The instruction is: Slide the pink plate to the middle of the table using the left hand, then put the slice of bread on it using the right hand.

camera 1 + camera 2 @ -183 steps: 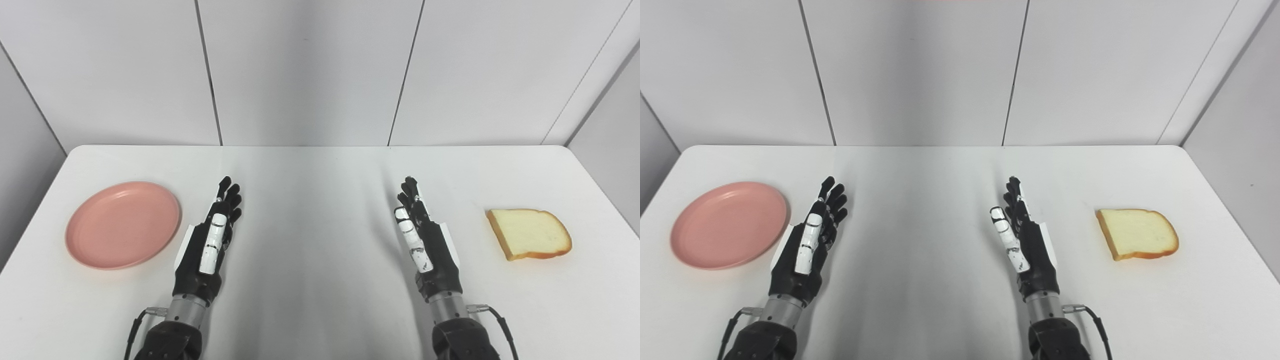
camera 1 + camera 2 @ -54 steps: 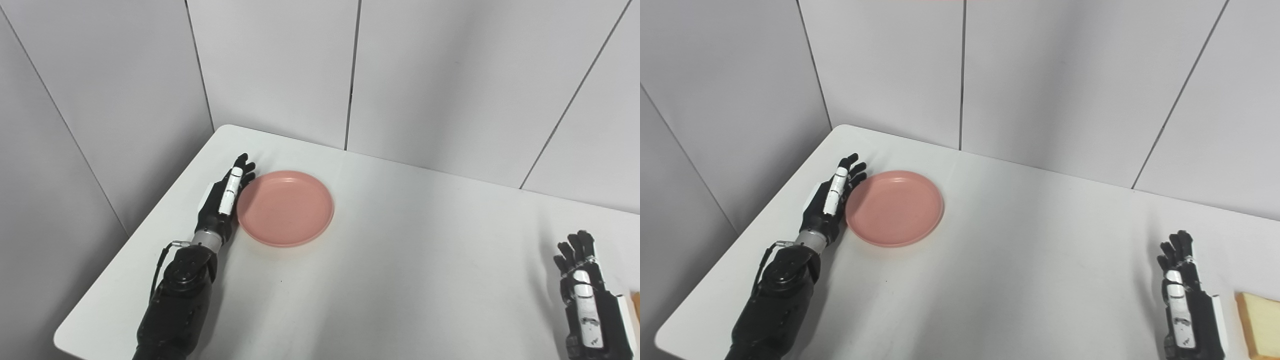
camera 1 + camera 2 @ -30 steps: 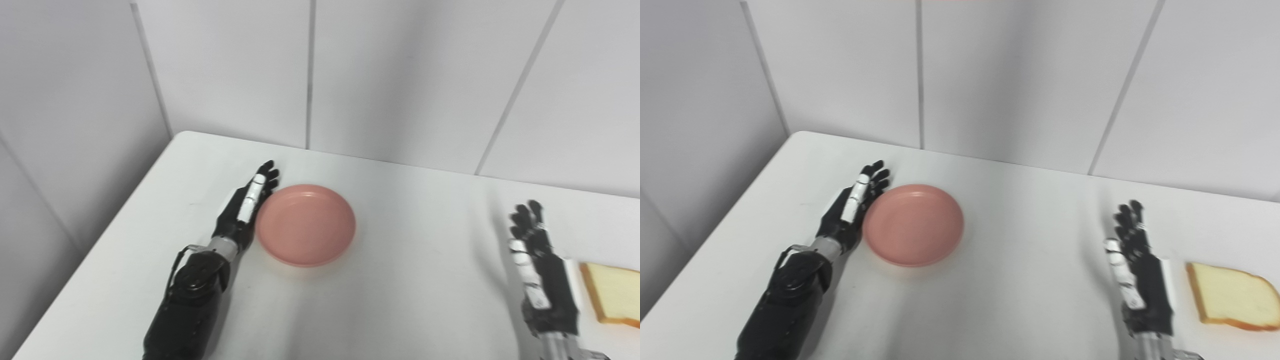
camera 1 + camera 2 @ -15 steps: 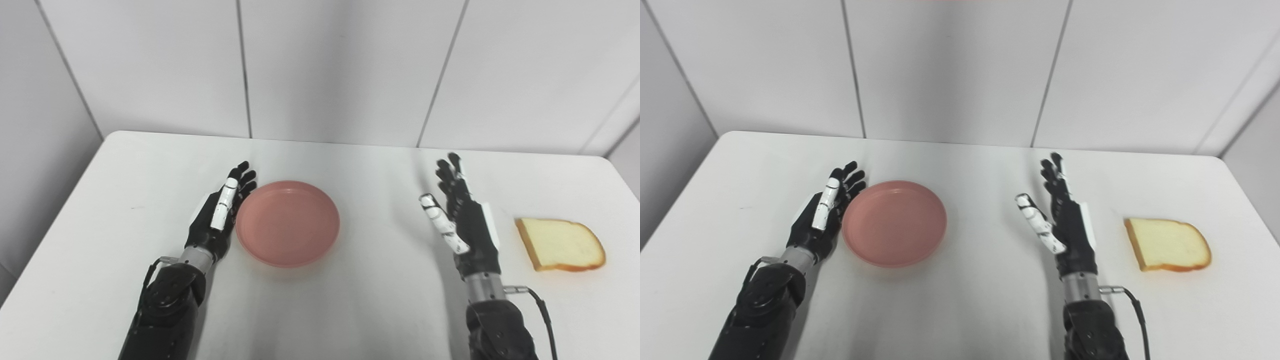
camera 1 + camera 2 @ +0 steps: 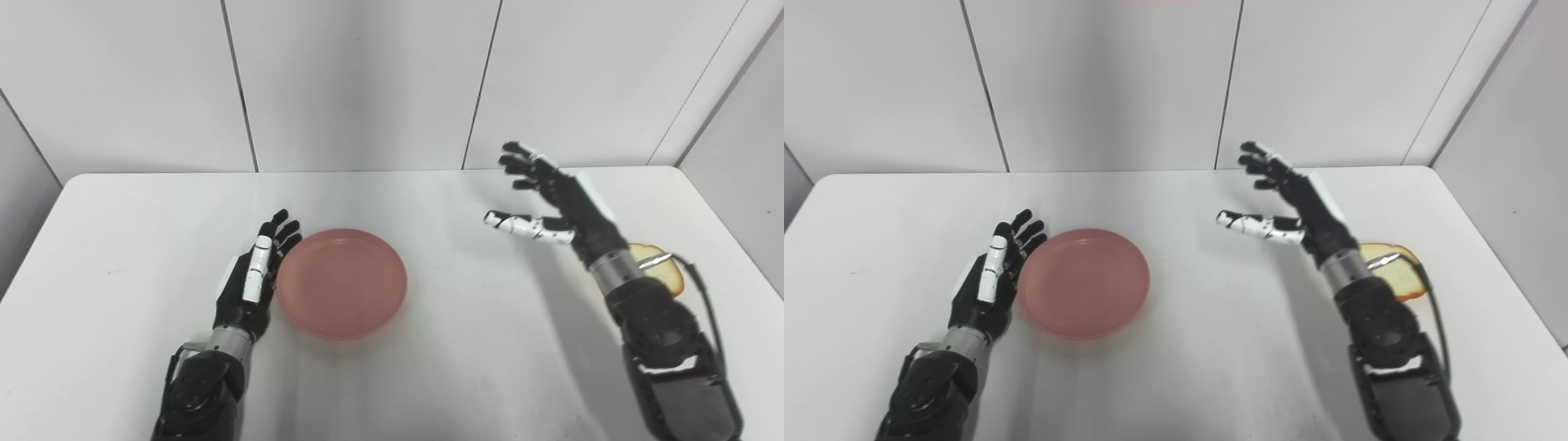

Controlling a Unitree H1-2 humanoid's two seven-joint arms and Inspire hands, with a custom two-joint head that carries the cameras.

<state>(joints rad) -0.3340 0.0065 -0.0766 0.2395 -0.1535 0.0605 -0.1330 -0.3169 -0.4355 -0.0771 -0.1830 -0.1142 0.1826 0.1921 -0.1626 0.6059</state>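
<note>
Plate (image 5: 342, 283) sits a little to nine o'clock of the table (image 5: 122, 245) centre, my flat, empty left hand (image 5: 251, 285) against its nine o'clock rim. I'd nudge gently toward three o'clock. My right hand (image 5: 560, 205) hovers, spread and empty. The right eye view shows more of the bread (image 5: 1390, 278) behind my wrist.

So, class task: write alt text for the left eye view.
A pink plate sits near the middle of a white table, the left hand open against its left edge. The right hand is raised, open, its arm partly hiding the bread.
</note>
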